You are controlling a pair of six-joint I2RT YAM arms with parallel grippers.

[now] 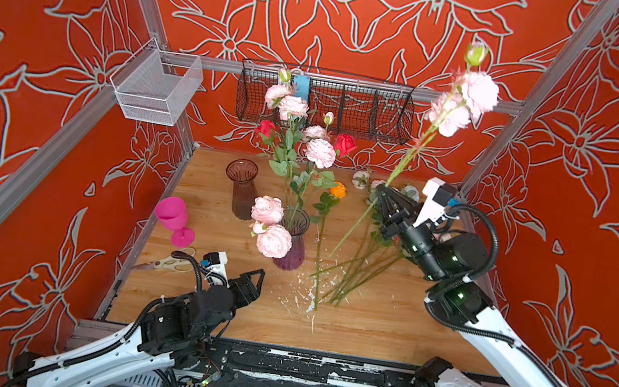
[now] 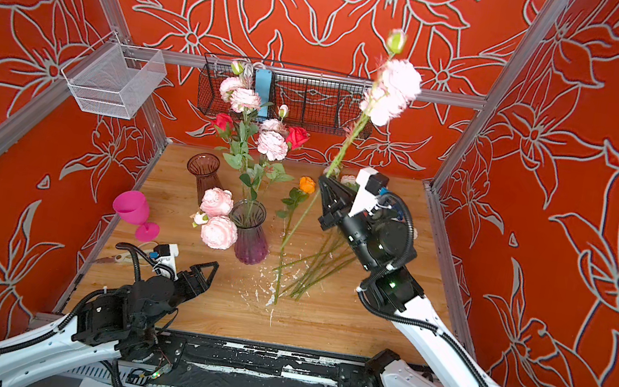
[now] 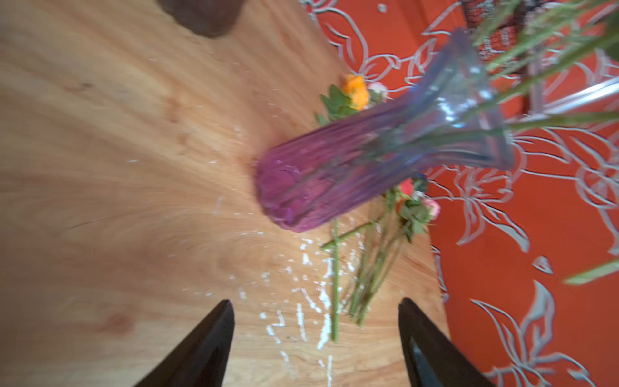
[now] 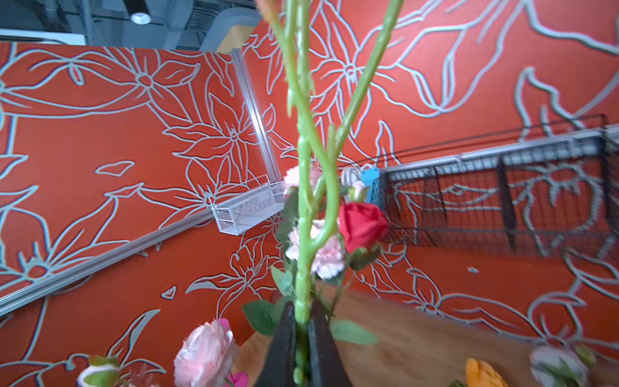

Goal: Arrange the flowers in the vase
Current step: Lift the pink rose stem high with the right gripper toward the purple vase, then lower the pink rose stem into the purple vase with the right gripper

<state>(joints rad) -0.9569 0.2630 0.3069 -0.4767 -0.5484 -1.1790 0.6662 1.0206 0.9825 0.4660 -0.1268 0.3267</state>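
Jaws of the right gripper point(image 4: 301, 316) pinch the green stem point(image 4: 303, 234) of a pink spray, whose blooms point(image 1: 473, 94) stand high at upper right in both top views. The left gripper point(image 3: 315, 301) hangs wide and empty at lower centre of its wrist view, short of the purple vase point(image 1: 291, 242) at mid-frame, which already carries several flowers point(image 1: 319, 149). More stems point(image 1: 354, 269) lie on the table point(image 1: 198, 303) just right of it.

Risk, as I judge it: the top-heavy spray may swivel in so narrow a pinch, or its tail may catch the crowded mouth and tip the unsteadied vase.

Loose heads sit hidden behind the right arm point(image 1: 487, 336). The left wrist view is smeared.
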